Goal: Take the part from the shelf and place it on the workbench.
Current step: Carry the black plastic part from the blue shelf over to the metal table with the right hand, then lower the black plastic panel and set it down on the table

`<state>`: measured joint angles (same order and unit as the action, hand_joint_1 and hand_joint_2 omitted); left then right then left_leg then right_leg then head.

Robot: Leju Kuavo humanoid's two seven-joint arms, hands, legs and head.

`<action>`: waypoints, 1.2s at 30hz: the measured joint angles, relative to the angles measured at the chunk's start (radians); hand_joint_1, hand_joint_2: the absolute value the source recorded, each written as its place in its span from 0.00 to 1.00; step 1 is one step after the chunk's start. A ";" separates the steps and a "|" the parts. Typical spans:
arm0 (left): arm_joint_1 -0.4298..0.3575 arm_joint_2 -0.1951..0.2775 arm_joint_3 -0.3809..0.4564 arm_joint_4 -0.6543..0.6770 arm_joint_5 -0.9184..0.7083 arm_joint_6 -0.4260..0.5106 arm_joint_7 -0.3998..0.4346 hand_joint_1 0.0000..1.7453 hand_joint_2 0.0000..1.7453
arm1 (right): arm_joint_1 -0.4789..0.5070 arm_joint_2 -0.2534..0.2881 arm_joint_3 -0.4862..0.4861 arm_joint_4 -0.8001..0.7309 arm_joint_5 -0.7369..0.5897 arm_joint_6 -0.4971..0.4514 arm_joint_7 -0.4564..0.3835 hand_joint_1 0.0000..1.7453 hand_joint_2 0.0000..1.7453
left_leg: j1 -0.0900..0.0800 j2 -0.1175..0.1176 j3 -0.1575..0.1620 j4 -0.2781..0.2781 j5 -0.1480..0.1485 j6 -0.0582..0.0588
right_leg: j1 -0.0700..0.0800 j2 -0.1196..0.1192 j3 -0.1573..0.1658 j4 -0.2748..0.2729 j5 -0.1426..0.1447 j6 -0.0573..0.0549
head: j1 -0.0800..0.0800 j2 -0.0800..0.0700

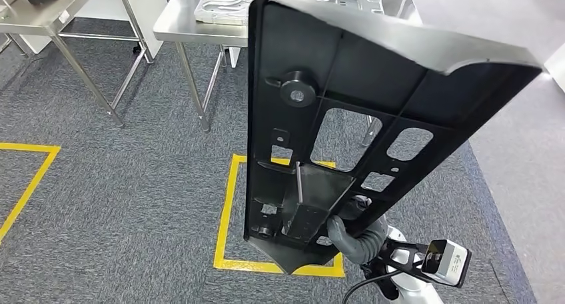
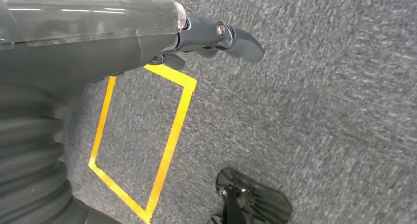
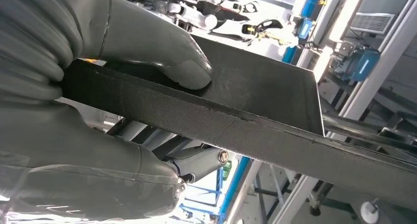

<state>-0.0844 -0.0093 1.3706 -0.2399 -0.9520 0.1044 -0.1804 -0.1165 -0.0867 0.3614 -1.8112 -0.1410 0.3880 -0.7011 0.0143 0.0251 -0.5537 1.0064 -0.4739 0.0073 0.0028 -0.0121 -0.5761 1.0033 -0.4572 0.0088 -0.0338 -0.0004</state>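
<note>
At the lower edge of the part, my right hand is gripping: the thumb is pressing one face of the panel and the other fingers are curling under the opposite face, so the black plate is clamped between them and standing nearly upright in front of me, tilting toward my right. My left hand is hanging beside me over the carpet, holding nothing, fingers loosely extended. Ahead, the workbench is waiting beyond the yellow floor square, with pale trays already lying on it. I judge I am carrying now; the tall panel is top-heavy in a one-edge grip, so I should be keeping the clamp firm, moving smoothly, and lowering it flat onto bare steel.
</note>
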 joint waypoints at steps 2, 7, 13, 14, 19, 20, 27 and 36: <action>0.000 0.000 0.000 0.000 0.000 -0.001 0.000 0.00 1.00 | 0.001 0.000 0.000 -0.001 0.001 -0.001 0.000 0.98 1.00 | 0.000 0.001 0.002 -0.001 -0.001 -0.012 | -0.002 0.005 0.002 -0.007 0.005 -0.008 | 0.000 0.000; 0.001 0.002 0.000 0.000 0.000 -0.004 -0.005 0.00 1.00 | 0.005 0.002 0.000 -0.003 0.003 0.000 -0.001 0.98 1.00 | 0.001 -0.016 -0.100 0.224 -0.121 -0.027 | -0.009 0.012 0.013 -0.023 0.009 -0.029 | 0.000 0.000; 0.005 0.006 0.000 0.000 -0.002 -0.008 -0.011 0.00 1.00 | 0.017 0.002 -0.002 -0.004 0.013 0.003 0.000 0.98 1.00 | 0.002 -0.020 -0.029 0.061 -0.010 -0.021 | -0.005 0.029 0.021 -0.006 -0.010 -0.018 | 0.000 0.000; 0.004 0.006 0.000 0.000 -0.003 -0.008 -0.011 0.00 1.00 | 0.017 0.002 -0.002 -0.005 0.015 0.005 0.000 0.98 1.00 | 0.000 -0.022 -0.011 0.022 -0.002 -0.016 | -0.004 0.030 0.021 -0.003 -0.013 -0.013 | 0.000 0.000; 0.004 0.007 0.000 0.000 -0.010 -0.008 -0.014 0.00 1.00 | 0.020 0.002 -0.009 -0.012 0.018 0.011 0.000 0.98 1.00 | 0.001 -0.020 0.004 -0.001 -0.005 0.014 | -0.004 0.027 0.003 0.046 -0.028 0.014 | 0.000 0.000; 0.003 0.007 0.000 0.000 -0.011 -0.008 -0.015 0.00 1.00 | 0.020 0.002 -0.011 -0.014 0.019 0.012 -0.001 0.98 1.00 | 0.003 -0.020 0.008 -0.003 -0.005 0.019 | -0.007 0.025 -0.021 0.091 -0.051 0.019 | 0.000 0.000; 0.005 0.007 -0.001 0.000 -0.013 -0.011 -0.023 0.00 1.00 | 0.028 0.002 -0.019 -0.017 0.021 0.014 0.000 0.98 1.00 | 0.002 -0.019 0.041 -0.003 -0.034 0.015 | -0.013 0.013 -0.105 0.145 -0.007 0.023 | 0.000 0.000; -0.002 0.008 -0.001 0.000 -0.014 -0.014 -0.024 0.00 1.00 | 0.028 0.010 -0.025 -0.025 0.030 0.004 -0.001 0.98 1.00 | 0.003 -0.017 -0.001 0.146 -0.087 -0.025 | -0.005 0.012 -0.006 0.000 0.009 -0.035 | 0.000 0.000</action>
<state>-0.0861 -0.0009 1.3696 -0.2399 -0.9665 0.0905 -0.2049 -0.0882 -0.0770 0.3365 -1.8357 -0.1113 0.3918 -0.7016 0.0170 0.0085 -0.5547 1.1521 -0.5607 -0.0173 -0.0019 -0.0004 -0.5825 1.0036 -0.4483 -0.0263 -0.0340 -0.0004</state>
